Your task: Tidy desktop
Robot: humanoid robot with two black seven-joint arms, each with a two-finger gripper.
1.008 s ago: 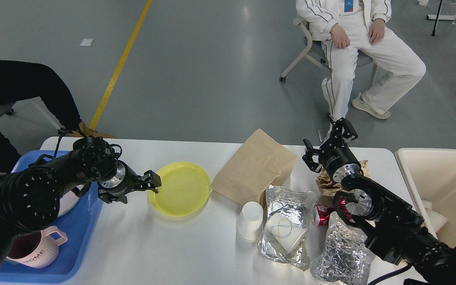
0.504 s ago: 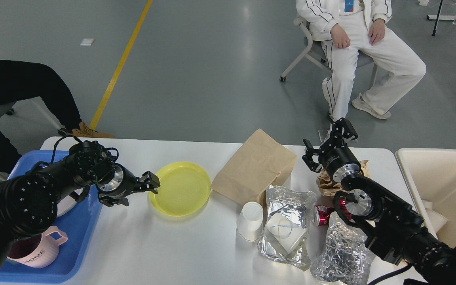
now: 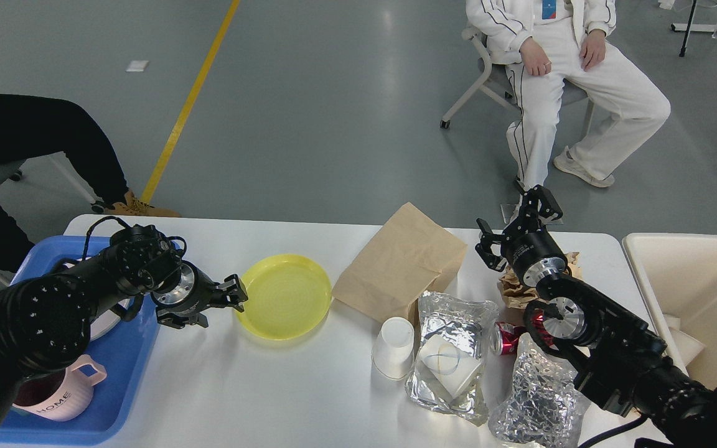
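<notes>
The white desktop point(image 3: 271, 392) carries a yellow plate point(image 3: 285, 297), a brown paper bag point(image 3: 403, 264), a white paper cup point(image 3: 394, 346), two foil bags point(image 3: 452, 354) point(image 3: 539, 398), a red can point(image 3: 508, 336) and crumpled brown paper point(image 3: 516, 291). My left gripper point(image 3: 212, 306) is open and empty, low over the table with its upper finger point(image 3: 236, 290) right at the plate's left rim. My right gripper point(image 3: 513, 224) stands open and empty above the crumpled paper, near the far edge.
A blue tray point(image 3: 125, 367) at the left holds a pink mug point(image 3: 53, 392) and a white dish point(image 3: 108, 318) partly hidden by my left arm. A cream bin point(image 3: 694, 292) stands at the right. Two people sit beyond the table.
My left gripper has drifted a little left and down along the plate's left rim. The right arm and the objects have not moved.
</notes>
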